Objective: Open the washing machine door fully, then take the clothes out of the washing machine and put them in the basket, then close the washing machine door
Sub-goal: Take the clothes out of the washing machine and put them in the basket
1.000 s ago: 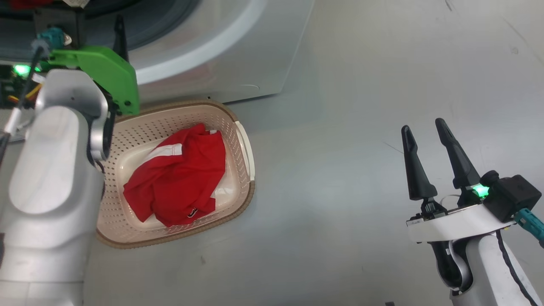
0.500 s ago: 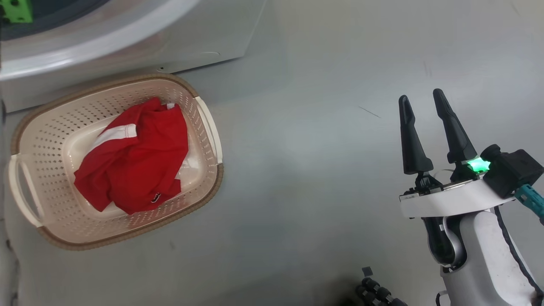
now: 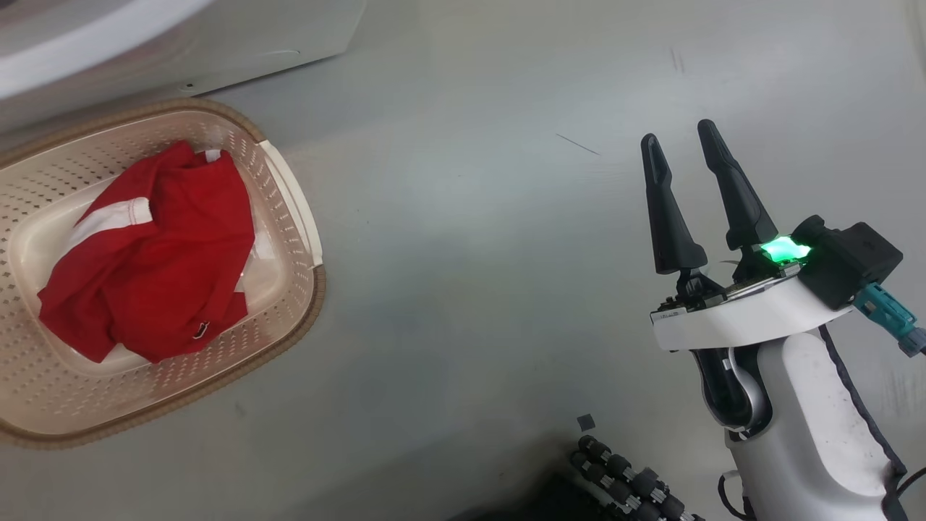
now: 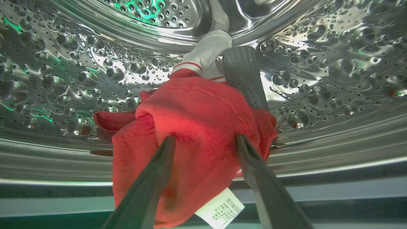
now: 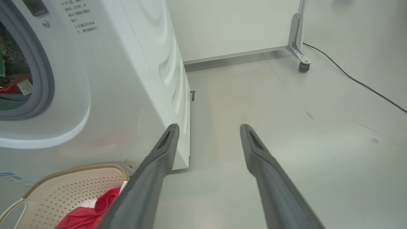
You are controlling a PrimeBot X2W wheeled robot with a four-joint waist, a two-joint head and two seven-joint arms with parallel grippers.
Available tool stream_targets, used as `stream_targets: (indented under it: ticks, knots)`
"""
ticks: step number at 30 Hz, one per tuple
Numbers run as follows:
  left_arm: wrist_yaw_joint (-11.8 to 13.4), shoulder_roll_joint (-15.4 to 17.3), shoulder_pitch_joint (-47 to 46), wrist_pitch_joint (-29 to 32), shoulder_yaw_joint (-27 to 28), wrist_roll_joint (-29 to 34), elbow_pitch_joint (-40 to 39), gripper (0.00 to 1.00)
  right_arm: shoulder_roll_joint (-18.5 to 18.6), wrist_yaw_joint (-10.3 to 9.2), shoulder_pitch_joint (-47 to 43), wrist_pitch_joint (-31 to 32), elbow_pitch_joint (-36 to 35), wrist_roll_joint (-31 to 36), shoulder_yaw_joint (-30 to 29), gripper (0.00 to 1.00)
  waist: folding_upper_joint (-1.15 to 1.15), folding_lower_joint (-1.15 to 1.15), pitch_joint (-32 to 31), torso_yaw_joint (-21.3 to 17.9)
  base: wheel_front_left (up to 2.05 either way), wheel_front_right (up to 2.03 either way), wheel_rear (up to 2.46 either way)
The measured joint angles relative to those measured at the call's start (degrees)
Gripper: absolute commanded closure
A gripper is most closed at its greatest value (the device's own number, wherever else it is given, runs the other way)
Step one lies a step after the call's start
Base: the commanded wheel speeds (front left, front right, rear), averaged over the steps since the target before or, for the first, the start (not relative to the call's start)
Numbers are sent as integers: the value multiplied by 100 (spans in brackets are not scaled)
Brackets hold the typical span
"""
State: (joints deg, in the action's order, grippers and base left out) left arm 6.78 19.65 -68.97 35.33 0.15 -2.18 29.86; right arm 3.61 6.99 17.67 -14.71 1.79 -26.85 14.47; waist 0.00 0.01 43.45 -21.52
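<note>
clothes point(image 3: 159, 260): red, white stripe | basket point(image 3: 287, 289): cream, perforated, brown rim | washing machine point(image 5: 127, 79): white

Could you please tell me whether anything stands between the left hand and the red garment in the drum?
Nothing visible does: the left hand is open, its fingers framing the red garment inside the steel drum.

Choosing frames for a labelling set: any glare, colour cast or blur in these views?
Left wrist view: the steel drum throws hard highlights with green glints, and the red garment near the lens looks slightly soft. Head view: even light, a green lamp blooming beside the right gripper, the basket sharp. Right wrist view: wide-angle bowing of the washing machine, near fingers soft-edged.
</note>
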Motion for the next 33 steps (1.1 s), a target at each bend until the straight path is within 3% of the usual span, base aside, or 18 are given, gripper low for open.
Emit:
stream_targets:
  ticks: [7, 8, 9, 11, 20, 33]
  knots:
    - [0, 2, -15, 147, 169, 254, 147, 0, -4, 0, 90, 0, 81, -46, 11, 0, 0, 0, 137, -174, 0, 0, 0]
    - [0, -3, -19, 151, 188, 287, 153, 5, -4, 0, 90, 0, 90, -47, 10, 0, 0, 0, 143, -183, 0, 0, 0]
    - [0, -3, -22, 177, 188, 339, 163, 48, -4, 0, 92, 0, 101, -52, 11, 0, 0, 0, 146, -187, 0, 0, 0]
    - [0, -22, -25, 202, 196, 398, 175, 100, -4, 0, 98, 0, 111, -69, 14, 0, 0, 0, 145, -186, 0, 0, 0]
    - [0, -133, -32, 193, 204, 514, 169, 100, 7, 0, 179, 0, 126, -77, 33, 0, 0, 0, 123, -136, 0, 0, 0]
    - [0, -571, 41, -612, 224, 344, -5, 100, 244, 0, 179, 0, 108, -12, -127, 0, 0, 0, 3, 201, 0, 0, 0]
